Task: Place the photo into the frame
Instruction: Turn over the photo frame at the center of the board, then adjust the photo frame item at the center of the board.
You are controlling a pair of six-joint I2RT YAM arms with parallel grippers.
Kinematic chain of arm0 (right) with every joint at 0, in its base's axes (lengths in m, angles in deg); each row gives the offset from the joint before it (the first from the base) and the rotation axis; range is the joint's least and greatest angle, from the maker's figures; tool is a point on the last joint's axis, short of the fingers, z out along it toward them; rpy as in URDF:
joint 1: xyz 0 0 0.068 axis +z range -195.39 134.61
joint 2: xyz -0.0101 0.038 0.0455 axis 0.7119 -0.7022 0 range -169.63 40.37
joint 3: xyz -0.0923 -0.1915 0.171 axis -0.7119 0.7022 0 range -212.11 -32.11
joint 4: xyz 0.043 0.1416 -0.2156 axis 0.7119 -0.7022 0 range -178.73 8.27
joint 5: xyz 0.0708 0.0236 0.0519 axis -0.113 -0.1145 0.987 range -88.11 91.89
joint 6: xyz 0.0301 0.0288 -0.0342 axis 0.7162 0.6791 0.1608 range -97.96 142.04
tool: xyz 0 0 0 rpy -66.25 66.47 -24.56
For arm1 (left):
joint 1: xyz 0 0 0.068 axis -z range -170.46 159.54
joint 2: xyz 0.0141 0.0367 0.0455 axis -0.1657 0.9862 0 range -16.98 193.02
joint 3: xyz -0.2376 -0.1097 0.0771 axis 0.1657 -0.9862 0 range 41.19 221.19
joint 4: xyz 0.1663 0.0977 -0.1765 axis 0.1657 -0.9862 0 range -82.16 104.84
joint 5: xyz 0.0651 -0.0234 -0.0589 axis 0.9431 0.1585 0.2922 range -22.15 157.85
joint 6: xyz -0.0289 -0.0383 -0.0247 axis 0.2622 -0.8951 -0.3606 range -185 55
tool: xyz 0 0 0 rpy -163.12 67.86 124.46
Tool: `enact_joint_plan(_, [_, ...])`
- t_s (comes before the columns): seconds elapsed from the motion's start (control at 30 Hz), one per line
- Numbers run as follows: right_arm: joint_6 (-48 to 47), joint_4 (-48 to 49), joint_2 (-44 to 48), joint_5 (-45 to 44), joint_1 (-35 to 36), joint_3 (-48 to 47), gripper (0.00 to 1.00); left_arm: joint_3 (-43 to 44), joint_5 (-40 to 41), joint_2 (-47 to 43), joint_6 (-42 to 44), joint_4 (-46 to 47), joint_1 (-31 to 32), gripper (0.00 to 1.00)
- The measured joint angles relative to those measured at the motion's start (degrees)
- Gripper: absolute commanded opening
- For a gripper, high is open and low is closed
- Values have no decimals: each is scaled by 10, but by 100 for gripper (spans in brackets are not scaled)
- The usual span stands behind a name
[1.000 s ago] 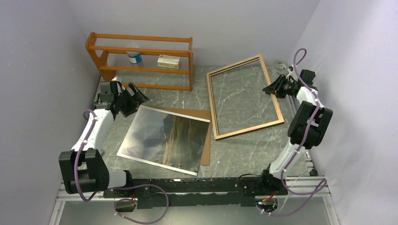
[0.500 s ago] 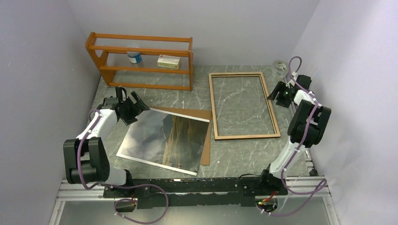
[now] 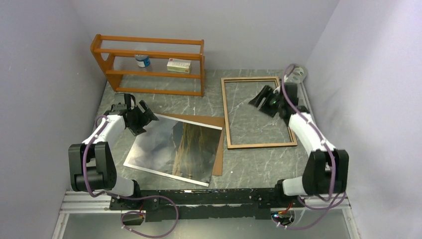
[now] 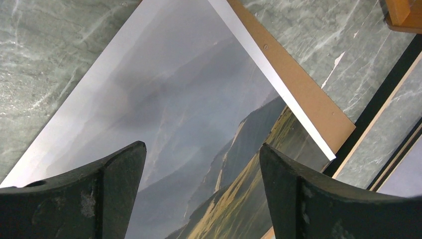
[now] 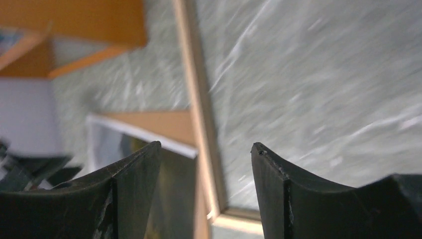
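Observation:
The photo (image 3: 174,147) lies picture side up at the table's left-centre, partly on a brown backing board (image 3: 217,149); it also shows in the left wrist view (image 4: 189,114). The frame (image 3: 258,145) lies flat at the right, wood-coloured reverse up, bare table showing through it. My left gripper (image 3: 145,119) is open and empty over the photo's far left corner; in its wrist view (image 4: 201,149) the jaws stand wide apart above the print. My right gripper (image 3: 259,99) is open and empty above the frame's inside; its wrist view (image 5: 206,147) shows the frame's rail (image 5: 199,114).
An orange-brown shelf rack (image 3: 149,62) with a bottle (image 3: 143,60) and a small box (image 3: 179,65) stands at the back left. A small white object (image 3: 298,70) lies at the back right corner. Purple walls close in on both sides.
The frame went from tilted, held at its right rail, to lying flat and square. My right gripper let go and swung left over the frame. My left gripper moved slightly toward the photo's corner.

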Motion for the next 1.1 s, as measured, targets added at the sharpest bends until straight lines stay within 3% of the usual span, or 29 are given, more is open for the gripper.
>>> enact_joint_plan(0.17, [110,21,95,63,133,141,61,0,-11,2,0,-12,0,86])
enact_joint_plan(0.37, [132,-2,115,98,270,216,53,0,-31,31,2,-24,0,80])
enact_joint_plan(0.77, [178,44,94,167,391,296,54,-32,-64,57,4,-35,0,68])
enact_joint_plan(1.1, [283,110,35,121,493,335,54,-37,-75,70,5,-54,0,62])
